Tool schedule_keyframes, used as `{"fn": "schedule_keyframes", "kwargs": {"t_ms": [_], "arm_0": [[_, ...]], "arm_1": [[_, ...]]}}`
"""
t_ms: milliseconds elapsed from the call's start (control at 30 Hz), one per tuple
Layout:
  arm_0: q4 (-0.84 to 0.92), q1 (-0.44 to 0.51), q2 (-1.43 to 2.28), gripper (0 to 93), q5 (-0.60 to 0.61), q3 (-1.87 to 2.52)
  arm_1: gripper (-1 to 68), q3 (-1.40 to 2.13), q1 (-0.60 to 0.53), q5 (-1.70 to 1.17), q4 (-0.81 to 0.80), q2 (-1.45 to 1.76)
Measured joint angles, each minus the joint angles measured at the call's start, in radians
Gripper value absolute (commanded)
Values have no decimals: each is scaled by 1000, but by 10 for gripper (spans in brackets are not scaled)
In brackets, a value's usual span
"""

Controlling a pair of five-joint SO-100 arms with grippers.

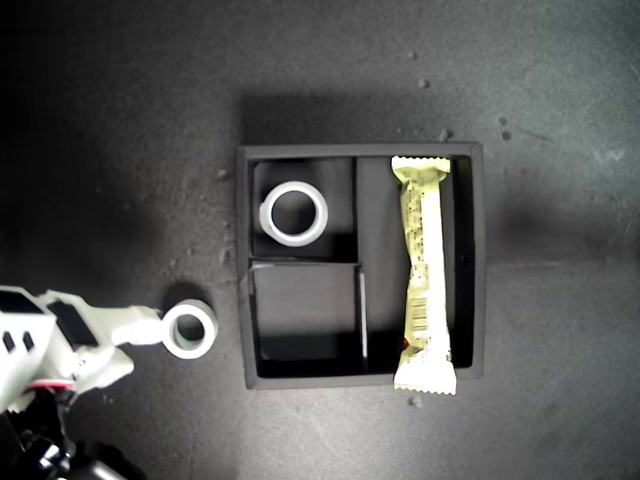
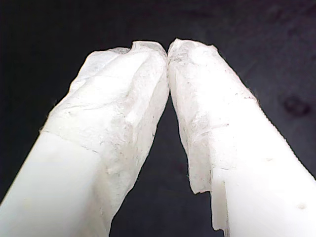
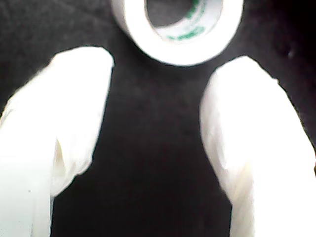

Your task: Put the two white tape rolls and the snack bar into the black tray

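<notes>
The black tray [image 1: 243, 260] sits in the middle of the exterior view. One white tape roll [image 1: 267, 214] lies in its small compartment at the exterior view's upper left. The snack bar [image 1: 424, 270] lies in the long compartment, with its near crimped end resting over the tray's rim. The other white tape roll [image 1: 209, 330] [image 3: 183, 55], with green print inside its core, lies on the dark surface outside the tray at the exterior view's left. My second gripper [image 1: 160, 330] [image 3: 163, 74] is open just short of that roll. My first gripper [image 2: 168, 49] is shut on nothing and does not show in the exterior view.
The tray's other small compartment [image 1: 305, 310] holds nothing. The second arm's white body [image 1: 60, 340] fills the exterior view's lower left corner. Small crumbs [image 1: 445, 133] dot the dark surface beyond the tray.
</notes>
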Motion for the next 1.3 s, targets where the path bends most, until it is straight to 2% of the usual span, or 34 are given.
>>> {"fn": "schedule_keyframes", "kwargs": {"t_ms": [233, 333, 500, 1200, 1300], "arm_0": [[-107, 28, -198, 143, 8, -34], [-130, 21, -233, 143, 8, -37], [-137, 31, -242, 143, 8, -41], [-149, 25, -394, 140, 6, -103], [-149, 15, -472, 94, 6, -144]], "arm_1": [[-6, 499, -63, 175, -250, 308], [-6, 650, -63, 206, -302, 425], [-6, 779, -61, 233, -314, 545], [-6, 925, -58, 278, -331, 609], [-6, 966, -51, 288, -298, 689]]}}
